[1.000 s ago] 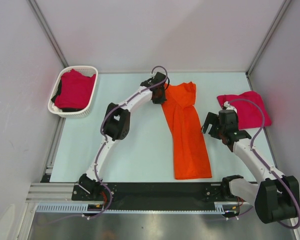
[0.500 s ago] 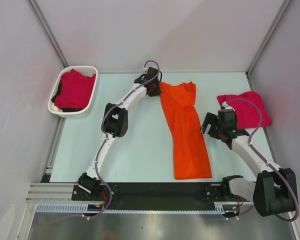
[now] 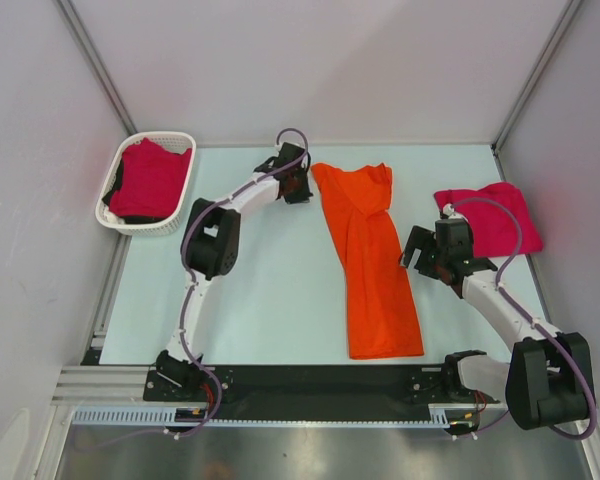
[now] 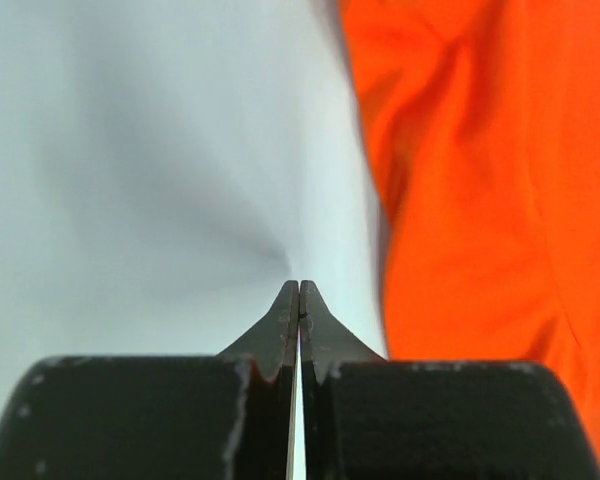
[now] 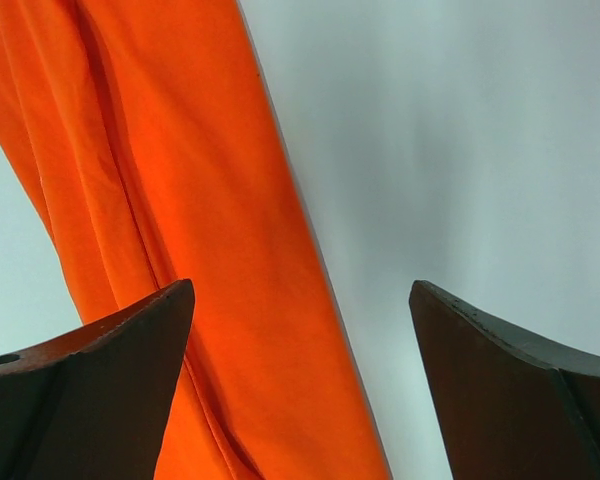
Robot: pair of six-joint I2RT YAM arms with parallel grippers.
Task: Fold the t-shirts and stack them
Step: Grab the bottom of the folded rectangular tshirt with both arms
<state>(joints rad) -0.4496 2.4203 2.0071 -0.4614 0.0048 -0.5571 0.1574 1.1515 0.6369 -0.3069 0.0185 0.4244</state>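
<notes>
The bright orange t-shirt (image 3: 372,262) lies on the table as a long strip folded lengthwise, collar end at the back. My left gripper (image 3: 302,188) is shut and empty, just left of the shirt's top corner and apart from it. In the left wrist view its tips (image 4: 299,290) are pressed together over bare table, with the orange cloth (image 4: 480,200) to the right. My right gripper (image 3: 416,250) is open and empty beside the shirt's right edge. In the right wrist view (image 5: 300,300) it hangs over that edge of the cloth (image 5: 180,180). A folded crimson-pink t-shirt (image 3: 492,216) lies at the right.
A white lattice basket (image 3: 183,139) at the back left holds more crimson-pink cloth (image 3: 148,180). White walls close in the table at the back and sides. A black rail (image 3: 320,385) runs along the near edge by the arm bases.
My left gripper has drawn back to the left, off the orange shirt's top-left corner, and the corner now lies flat. My right gripper has shifted only slightly.
</notes>
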